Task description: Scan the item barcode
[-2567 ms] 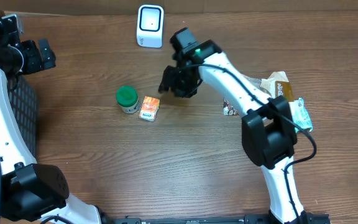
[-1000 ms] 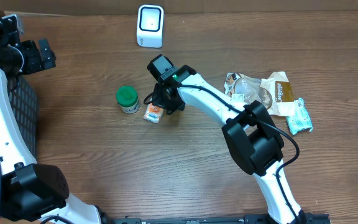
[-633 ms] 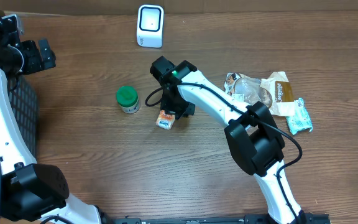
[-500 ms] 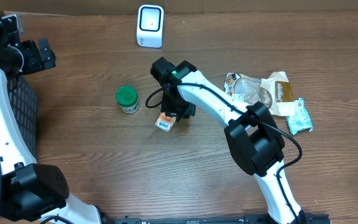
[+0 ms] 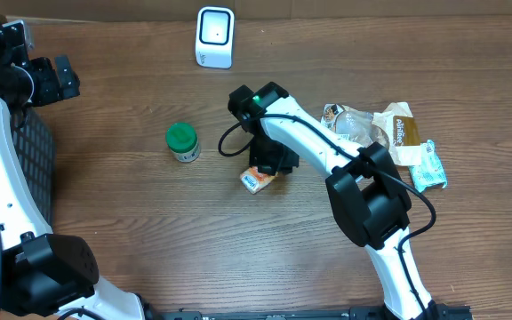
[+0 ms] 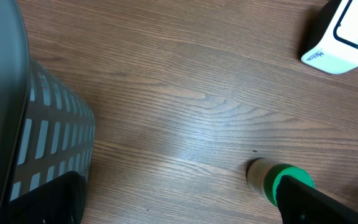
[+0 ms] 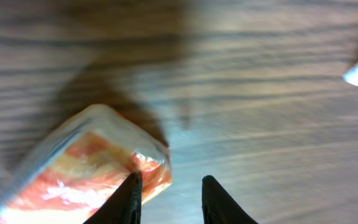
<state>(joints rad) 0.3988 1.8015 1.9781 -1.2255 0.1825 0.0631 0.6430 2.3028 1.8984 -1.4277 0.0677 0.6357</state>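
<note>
The item, a small orange box (image 5: 256, 181) wrapped in clear film, lies tilted on the wooden table, below and to the right of the white barcode scanner (image 5: 214, 36). My right gripper (image 5: 271, 167) hangs right over it. In the right wrist view the box (image 7: 86, 168) sits to the left of the right gripper (image 7: 171, 180), its corner against the left finger (image 7: 131, 199). The jaws stand slightly apart with bare table between them. My left gripper (image 5: 56, 78) is wide open at the far left, holding nothing. The scanner (image 6: 344, 34) shows at the top right of the left wrist view.
A green-lidded jar (image 5: 182, 142) stands left of the box; the jar (image 6: 278, 180) also shows by my left gripper's right finger. Snack packets (image 5: 389, 129) and a teal packet (image 5: 429, 167) lie at the right. A black slotted basket (image 5: 29, 151) is at the left edge.
The right gripper and the orange box have moved together down and to the right, away from the jar. The right jaws have closed a little. The left arm has not moved.
</note>
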